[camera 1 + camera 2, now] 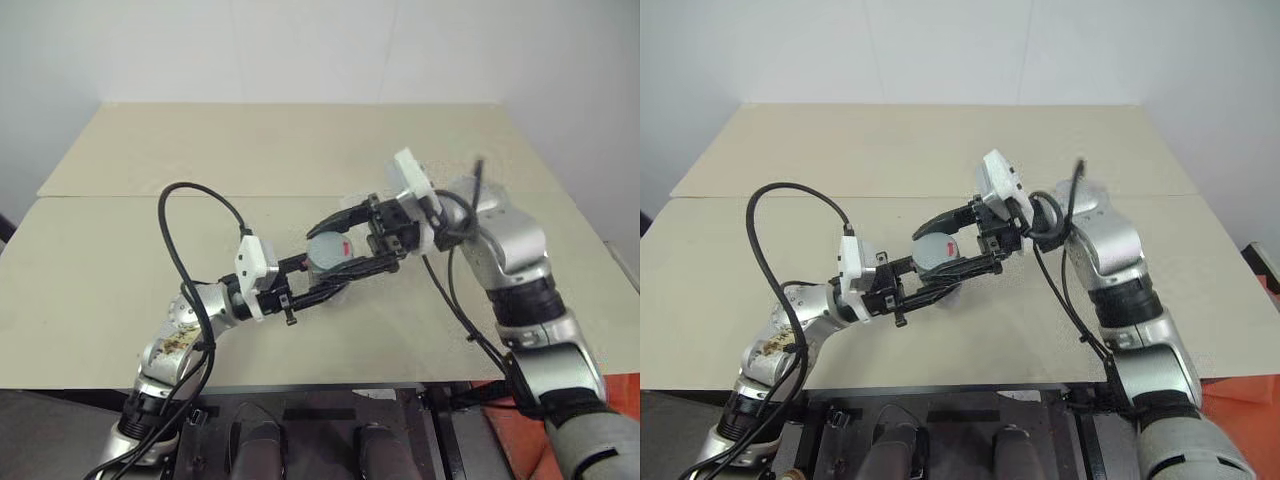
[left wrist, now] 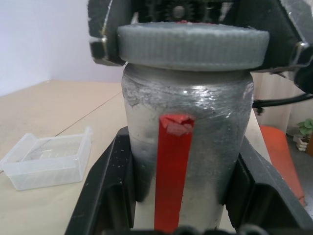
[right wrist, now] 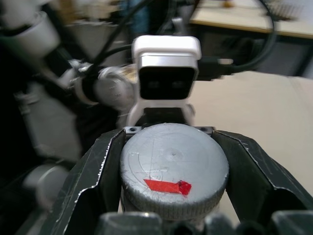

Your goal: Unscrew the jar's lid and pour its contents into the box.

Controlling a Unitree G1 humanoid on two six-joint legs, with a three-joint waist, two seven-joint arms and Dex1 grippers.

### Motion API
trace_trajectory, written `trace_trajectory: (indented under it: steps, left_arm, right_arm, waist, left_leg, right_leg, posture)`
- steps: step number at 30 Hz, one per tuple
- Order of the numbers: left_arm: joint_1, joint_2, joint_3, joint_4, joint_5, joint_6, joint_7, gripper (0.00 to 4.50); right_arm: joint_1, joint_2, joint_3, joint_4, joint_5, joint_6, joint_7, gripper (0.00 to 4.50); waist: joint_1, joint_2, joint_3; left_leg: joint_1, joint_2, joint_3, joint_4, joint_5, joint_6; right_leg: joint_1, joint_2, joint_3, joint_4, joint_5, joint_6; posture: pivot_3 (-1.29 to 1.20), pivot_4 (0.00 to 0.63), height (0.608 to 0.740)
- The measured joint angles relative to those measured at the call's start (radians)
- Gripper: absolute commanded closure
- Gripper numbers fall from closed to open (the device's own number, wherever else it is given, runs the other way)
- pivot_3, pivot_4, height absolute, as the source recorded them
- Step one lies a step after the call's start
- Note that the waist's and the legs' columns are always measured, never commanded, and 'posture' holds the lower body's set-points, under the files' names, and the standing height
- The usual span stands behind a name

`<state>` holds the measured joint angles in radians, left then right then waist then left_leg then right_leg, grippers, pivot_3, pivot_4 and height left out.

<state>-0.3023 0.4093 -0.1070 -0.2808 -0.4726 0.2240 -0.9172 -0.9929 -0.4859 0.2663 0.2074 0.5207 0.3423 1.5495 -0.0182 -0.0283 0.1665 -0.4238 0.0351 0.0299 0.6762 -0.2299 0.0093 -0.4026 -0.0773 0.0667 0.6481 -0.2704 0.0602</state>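
Observation:
The silvery jar (image 1: 322, 252) with a red strip down its side (image 2: 171, 171) hangs above the middle of the table, roughly upright. My left gripper (image 1: 330, 278) is shut on the jar's body, one black finger (image 2: 110, 186) on each side. From the right, my right gripper (image 1: 338, 255) is shut on the grey ribbed lid (image 3: 173, 171), which bears a red mark on top and sits on the jar's mouth (image 2: 193, 46). The clear plastic box (image 2: 46, 161) rests on the table beyond the jar in the left wrist view.
The beige table (image 1: 300, 160) stretches far behind and to both sides of the arms, with a seam (image 1: 120, 197) running across it. Black cables (image 1: 175, 215) loop from both wrists. A white wall stands behind the table.

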Motion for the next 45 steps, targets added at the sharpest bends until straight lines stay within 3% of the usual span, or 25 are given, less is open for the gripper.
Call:
trace_trajectory:
  steps: [6, 10, 15, 23, 30, 33, 35, 39, 45]
  left_arm:
    - [0.000, 0.003, -0.002, 0.024, 0.005, 0.003, 0.002, 2.57]
    - [0.000, 0.005, -0.002, 0.025, 0.009, 0.003, 0.011, 2.57]
    - [-0.002, -0.008, -0.006, 0.019, 0.008, -0.003, 0.011, 2.57]
    - [-0.007, -0.024, -0.001, 0.051, 0.015, -0.021, 0.011, 2.57]
    - [-0.010, -0.021, 0.013, 0.113, 0.047, -0.052, 0.018, 2.57]
    - [-0.016, -0.034, 0.014, 0.143, 0.083, -0.076, 0.048, 2.57]
    - [-0.025, -0.061, 0.012, 0.161, 0.102, -0.092, 0.074, 2.57]
    - [-0.034, -0.072, 0.017, 0.175, 0.130, -0.113, 0.112, 2.57]
    - [-0.034, -0.078, 0.022, 0.175, 0.134, -0.116, 0.130, 2.57]
  right_arm:
    - [-0.076, -0.037, 0.147, 0.149, 0.080, -0.126, 0.007, 1.70]
    - [-0.088, -0.035, 0.172, 0.196, 0.106, -0.182, 0.012, 1.70]
    - [-0.086, -0.037, 0.197, 0.219, 0.129, -0.199, 0.013, 0.16]
    - [0.048, -0.035, 0.040, 0.131, 0.100, -0.244, -0.021, 0.03]
    - [0.222, -0.085, -0.148, -0.153, 0.110, -0.176, -0.197, 0.03]
    - [0.283, -0.039, -0.184, -0.291, 0.079, -0.123, -0.400, 0.03]
    - [0.311, 0.019, -0.189, -0.403, 0.051, -0.050, -0.587, 0.03]
    - [0.381, 0.107, -0.163, -0.546, -0.012, 0.032, -0.816, 0.03]
    - [0.458, 0.192, -0.060, -0.607, -0.138, 0.100, -1.000, 0.03]
  waist:
    - [0.004, 0.000, 0.000]
    - [0.004, 0.000, 0.000]
    - [0.004, 0.000, 0.000]
    - [0.007, 0.000, 0.000]
    - [0.007, 0.000, 0.000]
    - [0.000, 0.000, 0.000]
    - [0.000, 0.000, 0.000]
    - [0.005, 0.000, 0.000]
    - [0.006, 0.000, 0.000]
  left_leg:
    - [-0.001, 0.000, 0.000, 0.000, 0.000, 0.000]
    - [-0.001, 0.000, 0.000, 0.000, 0.000, 0.000]
    - [-0.001, 0.000, 0.000, 0.000, 0.000, 0.000]
    - [-0.001, 0.000, 0.000, 0.000, 0.000, 0.000]
    - [-0.001, 0.000, -0.001, 0.000, 0.000, 0.000]
    - [-0.001, 0.000, 0.000, 0.000, 0.000, 0.000]
    - [-0.001, 0.000, 0.000, 0.000, 0.000, 0.000]
    - [-0.002, -0.001, 0.000, 0.000, 0.000, 0.000]
    - [-0.001, -0.001, 0.000, 0.000, 0.000, 0.000]
  right_leg:
    - [-0.001, -0.001, 0.000, 0.000, 0.000, 0.000]
    - [-0.001, -0.001, 0.000, 0.000, 0.000, 0.000]
    - [-0.001, -0.001, 0.000, 0.000, 0.000, 0.000]
    - [-0.001, -0.001, 0.000, 0.000, 0.000, 0.000]
    - [-0.001, -0.001, 0.000, 0.000, 0.000, 0.000]
    - [-0.001, -0.001, 0.001, 0.002, 0.000, 0.000]
    - [-0.002, 0.000, 0.001, 0.002, 0.000, 0.000]
    - [-0.002, -0.001, 0.001, 0.001, 0.000, 0.000]
    - [-0.001, -0.001, 0.001, 0.001, 0.000, 0.000]
  posture:
    - [0.00, 0.150, 0.740]
    - [0.00, 0.150, 0.740]
    - [0.00, 0.150, 0.740]
    - [0.00, 0.150, 0.740]
    - [0.00, 0.150, 0.740]
    - [0.00, 0.150, 0.740]
    - [0.00, 0.150, 0.740]
    - [0.00, 0.150, 0.740]
    - [0.00, 0.150, 0.740]
